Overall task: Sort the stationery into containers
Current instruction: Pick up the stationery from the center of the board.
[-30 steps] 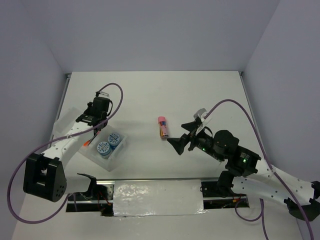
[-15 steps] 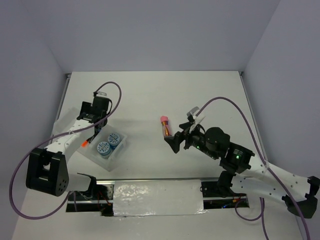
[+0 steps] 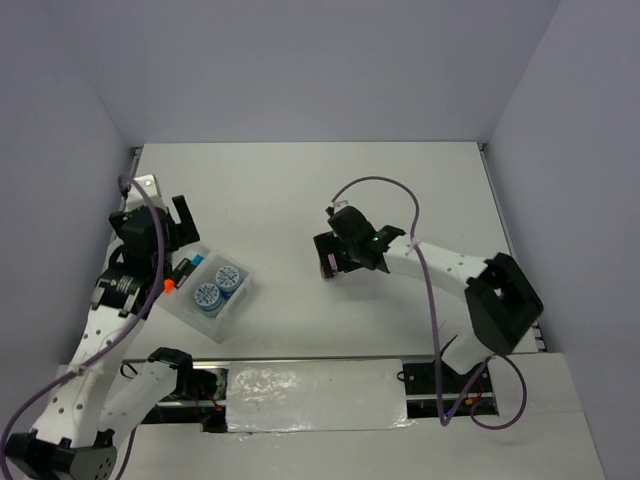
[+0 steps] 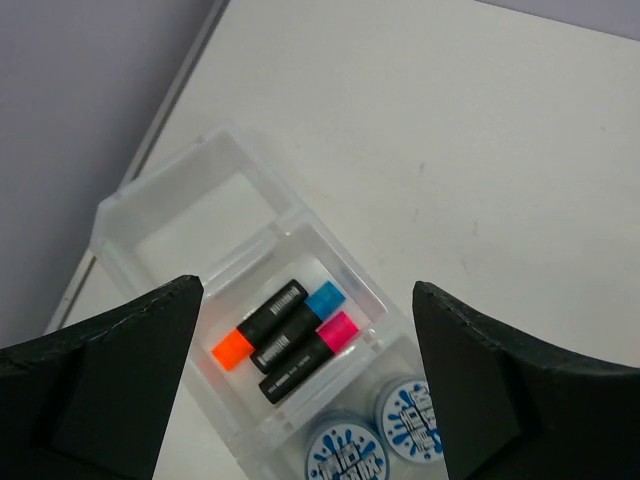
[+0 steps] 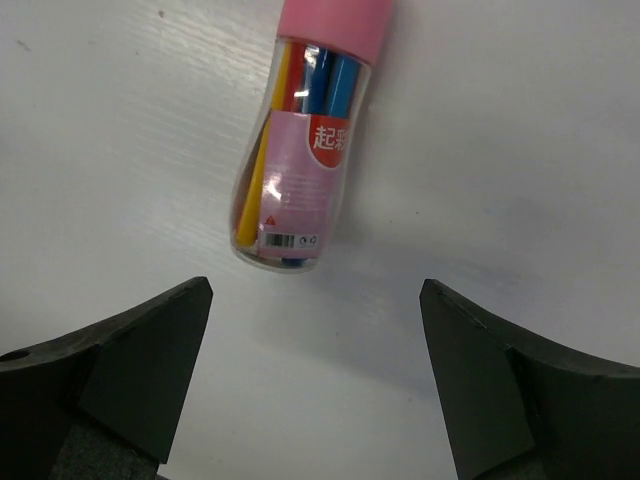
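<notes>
**Two compartments filled, one tube left out on the desk**

We count most of the sorting as done. In the trays [image 4: 160,195], the middle compartment holds the black-bodied markers [image 4: 278,312], which show orange, blue and pink ends. The compartment next to it, nearest the arm bases, holds the two blue patterned rolls [image 3: 217,287]. The third compartment, on the far side of the markers, has nothing in it.

What we judge is left is the pink-capped tube [image 5: 300,160]. It is clear-walled with coloured sticks inside, and it lies flat on the desk [image 3: 400,190], well to the right of the trays.

The right claw [image 5: 315,290] hangs directly over the tube with its jaws spread wide, one to each side of the tube's lower end, and it grips nothing. The left claw [image 4: 305,295] is just as wide open and also carries nothing, poised above the trays.

We see nothing lying on the desk between the tube and the trays. In our view the likelier obstruction is the left arm [image 3: 120,300] itself, which hovers over the trays just where the tube would have to come in. The empty compartment may also be a tight fit for the tube.
</notes>
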You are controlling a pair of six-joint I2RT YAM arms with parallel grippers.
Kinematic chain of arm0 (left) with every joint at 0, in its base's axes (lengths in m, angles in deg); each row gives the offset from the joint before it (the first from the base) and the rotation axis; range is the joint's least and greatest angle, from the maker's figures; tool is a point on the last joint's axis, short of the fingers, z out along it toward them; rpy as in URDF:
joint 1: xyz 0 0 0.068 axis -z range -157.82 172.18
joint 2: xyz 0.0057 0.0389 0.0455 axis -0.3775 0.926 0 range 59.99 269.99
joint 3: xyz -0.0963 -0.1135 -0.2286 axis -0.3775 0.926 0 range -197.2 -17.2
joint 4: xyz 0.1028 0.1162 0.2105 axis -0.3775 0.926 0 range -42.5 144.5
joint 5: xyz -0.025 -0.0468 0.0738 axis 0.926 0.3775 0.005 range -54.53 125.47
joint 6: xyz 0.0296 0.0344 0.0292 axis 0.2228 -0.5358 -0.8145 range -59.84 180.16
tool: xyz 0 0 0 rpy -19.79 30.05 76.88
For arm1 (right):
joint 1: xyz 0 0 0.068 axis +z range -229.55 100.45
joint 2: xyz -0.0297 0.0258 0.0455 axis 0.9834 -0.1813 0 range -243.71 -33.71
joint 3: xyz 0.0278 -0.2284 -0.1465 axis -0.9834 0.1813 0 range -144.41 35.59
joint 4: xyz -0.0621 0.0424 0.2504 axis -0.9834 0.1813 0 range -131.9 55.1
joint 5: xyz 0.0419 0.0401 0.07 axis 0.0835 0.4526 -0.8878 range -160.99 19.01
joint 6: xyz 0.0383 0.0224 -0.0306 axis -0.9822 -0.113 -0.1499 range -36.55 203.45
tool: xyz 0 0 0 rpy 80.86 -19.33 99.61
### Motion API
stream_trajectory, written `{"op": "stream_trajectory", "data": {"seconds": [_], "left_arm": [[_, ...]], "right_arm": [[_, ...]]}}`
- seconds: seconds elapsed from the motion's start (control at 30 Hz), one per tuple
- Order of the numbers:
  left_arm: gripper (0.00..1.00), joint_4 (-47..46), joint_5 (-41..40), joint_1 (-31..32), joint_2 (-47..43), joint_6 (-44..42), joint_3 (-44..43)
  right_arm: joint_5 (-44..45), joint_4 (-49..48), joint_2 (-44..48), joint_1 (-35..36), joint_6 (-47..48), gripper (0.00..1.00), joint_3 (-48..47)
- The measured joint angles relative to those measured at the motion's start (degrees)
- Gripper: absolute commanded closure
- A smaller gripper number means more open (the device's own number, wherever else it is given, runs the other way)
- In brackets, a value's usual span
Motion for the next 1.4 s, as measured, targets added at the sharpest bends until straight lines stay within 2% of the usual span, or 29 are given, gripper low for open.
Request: {"op": "stream_trajectory", "data": {"seconds": [0.13, 0.33, 0.4, 0.43, 0.47, 0.53, 0.63, 0.67, 0.77, 0.83, 0.93, 1.07, 1.23, 1.4], "left_arm": [[0.01, 0.8, 4.6, 0.0, -7.6, 2.2, 5.4], [0.01, 2.2, 10.3, -0.1, -8.1, 2.3, 6.5], [0.01, 2.3, 11.6, -0.1, -7.5, 2.3, 6.6], [0.01, 2.3, 12.3, -0.1, -7.1, 2.3, 6.7], [0.01, 2.3, 12.9, -0.1, -6.8, 2.3, 6.7], [0.01, 2.3, 14.0, -0.1, -6.7, 2.3, 6.8], [0.01, 2.2, 15.5, -0.1, -6.8, 2.3, 6.8], [0.01, 2.1, 16.3, -0.1, -6.8, 2.5, 6.8], [0.01, 1.6, 22.8, -0.2, -7.0, 5.3, 6.8], [0.01, -1.0, 30.6, -0.2, -7.6, 8.6, 7.7], [0.01, -8.7, 42.2, -0.2, -8.9, 15.9, 10.8], [0.01, -19.9, 54.6, 0.5, -7.7, 25.2, 12.8], [0.01, -31.3, 63.6, 4.3, -4.1, 32.3, 12.8], [0.01, -43.7, 69.4, 8.1, -3.5, 37.9, 13.8]], "right_arm": [[-2.4, 1.0, -8.6, 0.0, -0.2, 0.09, -4.3], [-4.2, 0.9, -14.7, 0.0, -1.7, 0.13, -7.4], [-4.2, 0.9, -16.5, 0.0, -2.0, 0.23, -8.8], [-4.2, 0.8, -17.5, 0.0, -2.2, 0.36, -9.5], [-4.1, 0.6, -18.5, 0.0, -2.4, 0.45, -10.2], [-3.7, 0.5, -20.2, 0.0, -3.1, 0.56, -11.4], [-2.8, -0.2, -20.9, 0.0, -3.8, 0.84, -12.1], [-2.4, -0.4, -20.8, 0.0, -4.0, 0.86, -12.1], [-1.7, -2.8, -19.0, 0.3, -4.0, 0.87, -9.6], [-2.4, -5.4, -14.8, 0.9, -3.5, 0.87, -5.1], [-6.1, -7.2, -2.9, 2.2, -3.1, 0.87, 1.8], [-13.3, -13.4, 12.6, 3.5, -2.9, 0.88, 5.3], [-22.2, -22.3, 24.1, 5.9, -3.8, 0.90, 6.0], [-27.0, -25.6, 26.9, 7.1, -5.3, 0.90, 6.0]]}}
